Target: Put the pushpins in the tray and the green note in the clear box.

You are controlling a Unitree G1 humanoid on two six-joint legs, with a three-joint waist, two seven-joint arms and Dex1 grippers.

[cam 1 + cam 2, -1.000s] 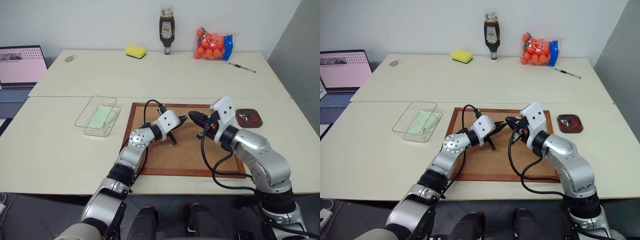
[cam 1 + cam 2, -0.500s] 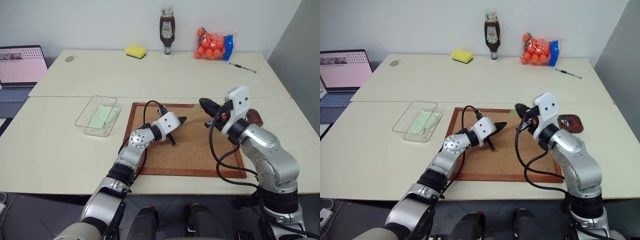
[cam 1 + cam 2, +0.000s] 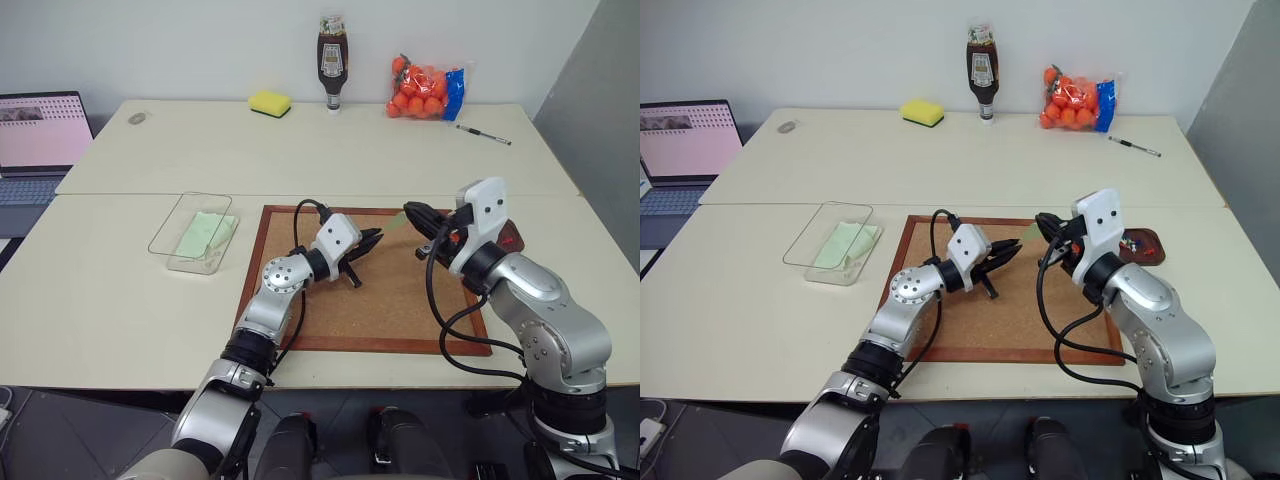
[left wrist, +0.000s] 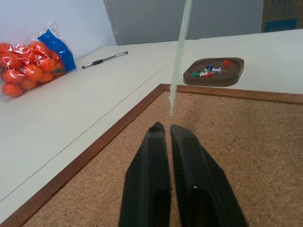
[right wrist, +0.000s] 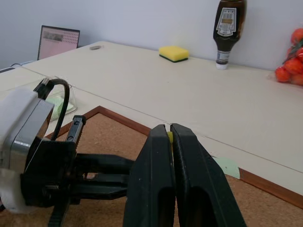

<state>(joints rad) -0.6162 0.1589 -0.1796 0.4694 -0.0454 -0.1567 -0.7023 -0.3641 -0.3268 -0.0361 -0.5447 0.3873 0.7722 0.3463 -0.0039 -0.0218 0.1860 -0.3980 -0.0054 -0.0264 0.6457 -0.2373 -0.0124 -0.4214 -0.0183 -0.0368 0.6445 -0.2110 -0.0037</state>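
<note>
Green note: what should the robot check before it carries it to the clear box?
1. Note gripped: not ok, the right pincer is shut on the yellow pushpin stuck in it.
2. Note lifted off the corkboard: ok, it hangs above.
3. Box open: ok, no lid, though a mint sheet lies inside.
4. Way to the box free: not ok, the left pincer sits between.
5. All pushpins in the tray: cannot tell, several are there.
</note>
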